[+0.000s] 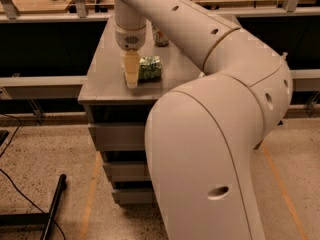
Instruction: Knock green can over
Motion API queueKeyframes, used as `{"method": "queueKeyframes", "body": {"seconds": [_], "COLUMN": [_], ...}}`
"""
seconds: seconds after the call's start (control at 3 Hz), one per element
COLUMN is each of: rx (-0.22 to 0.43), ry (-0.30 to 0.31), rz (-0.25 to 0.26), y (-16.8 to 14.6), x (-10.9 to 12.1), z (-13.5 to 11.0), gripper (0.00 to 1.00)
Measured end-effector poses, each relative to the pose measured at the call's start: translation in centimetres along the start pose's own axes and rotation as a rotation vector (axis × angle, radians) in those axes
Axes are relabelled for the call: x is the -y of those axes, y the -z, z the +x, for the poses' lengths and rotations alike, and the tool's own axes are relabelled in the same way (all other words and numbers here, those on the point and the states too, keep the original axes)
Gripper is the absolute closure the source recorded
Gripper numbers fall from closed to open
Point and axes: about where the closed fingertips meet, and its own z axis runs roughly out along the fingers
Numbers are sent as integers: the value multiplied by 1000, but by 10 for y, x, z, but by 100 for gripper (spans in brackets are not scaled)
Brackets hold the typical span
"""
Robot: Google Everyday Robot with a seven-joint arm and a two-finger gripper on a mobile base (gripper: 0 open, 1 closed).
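Observation:
The green can (150, 67), mottled green all over, appears to lie on its side on the grey table top (105, 79), near the front edge. My gripper (131, 74) hangs down from the arm directly left of the can, touching or almost touching it, with its tip close to the table surface. It holds nothing that I can see. My big white arm (215, 134) fills the right and middle of the view and hides the table's right part.
A second can (160, 37) stands at the back of the table, partly hidden behind the arm. The table is a grey cabinet with drawers (117, 136). A black bar (54, 204) and cables lie on the floor at the left. Wooden counters run along the back.

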Motion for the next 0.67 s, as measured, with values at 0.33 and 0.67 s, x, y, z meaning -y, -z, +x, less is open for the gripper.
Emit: {"method": "queueKeyframes", "body": {"seconds": [0.33, 0.67], "rx": [0, 14], "ry": [0, 16], "rz": [0, 23], "y": [0, 9], "x": [0, 1], "z": [0, -2], "gripper": [0, 0]}}
